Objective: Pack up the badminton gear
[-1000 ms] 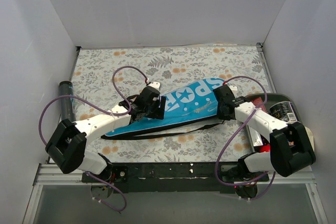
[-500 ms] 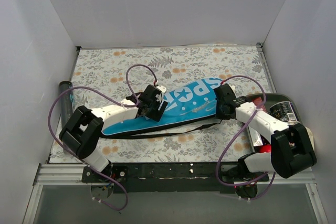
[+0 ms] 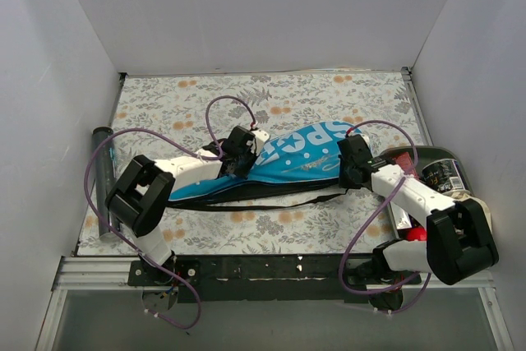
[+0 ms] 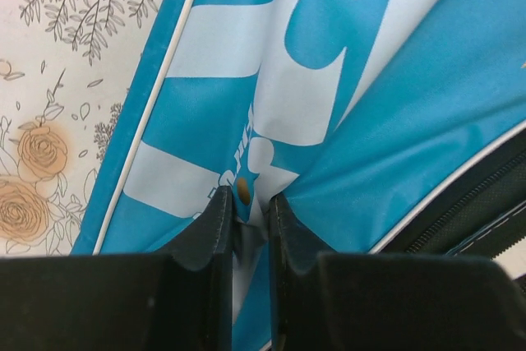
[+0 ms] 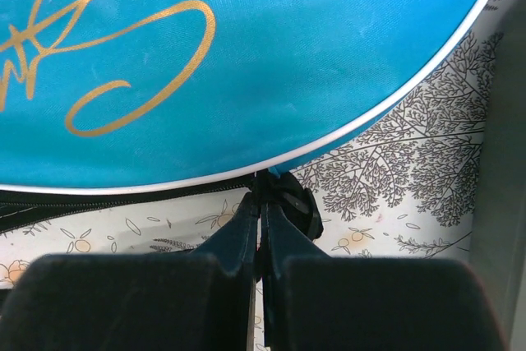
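Observation:
The long blue "SPORT" cover (image 3: 296,158) lies slantwise across the flowered cloth, its wide end at the right. My left gripper (image 3: 249,156) is over its middle. In the left wrist view that gripper (image 4: 251,203) is shut on a pinched fold of the cover's (image 4: 394,80) blue and white fabric. My right gripper (image 3: 351,172) sits at the wide end. In the right wrist view it (image 5: 261,203) is shut on the black zip edge under the cover's (image 5: 246,55) white piping. A black tube (image 3: 102,172) lies along the left wall.
The cover's black strap (image 3: 279,203) trails on the cloth in front of it. A tray (image 3: 427,150) with food packets and a dark can (image 3: 444,174) stands at the right, beside the right arm. A red ball (image 3: 416,234) sits by the right arm's base.
My left gripper went down onto the cover and closed on a fold of it, and the left arm folded back. The cover's middle bunched up. The right gripper barely moved.

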Robot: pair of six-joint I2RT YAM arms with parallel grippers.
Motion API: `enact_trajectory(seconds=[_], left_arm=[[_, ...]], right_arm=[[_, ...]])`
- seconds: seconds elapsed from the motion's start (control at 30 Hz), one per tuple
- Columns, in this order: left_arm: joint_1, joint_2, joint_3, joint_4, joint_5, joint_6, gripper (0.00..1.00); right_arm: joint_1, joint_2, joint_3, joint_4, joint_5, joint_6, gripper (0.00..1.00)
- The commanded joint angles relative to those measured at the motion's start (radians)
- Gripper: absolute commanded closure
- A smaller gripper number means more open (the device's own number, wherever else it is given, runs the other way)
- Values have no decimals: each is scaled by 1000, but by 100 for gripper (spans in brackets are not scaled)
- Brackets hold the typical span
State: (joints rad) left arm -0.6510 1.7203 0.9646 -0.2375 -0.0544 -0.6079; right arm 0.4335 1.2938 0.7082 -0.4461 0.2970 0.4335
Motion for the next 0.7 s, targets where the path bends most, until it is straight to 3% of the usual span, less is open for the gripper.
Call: enact_trajectory(seconds=[0.0,0.33,0.67], left_arm=[[7,133,-69,-71,156,-61,100],[1,105,-41,-105,267,-115,100],[-22,101,-30,-103,300,-142,100]], right_arm=[[5,-40,-1,9,-38,-16,99],[34,22,-4,102,-147,-18,99],[299,252,144,159,-142,66,99]])
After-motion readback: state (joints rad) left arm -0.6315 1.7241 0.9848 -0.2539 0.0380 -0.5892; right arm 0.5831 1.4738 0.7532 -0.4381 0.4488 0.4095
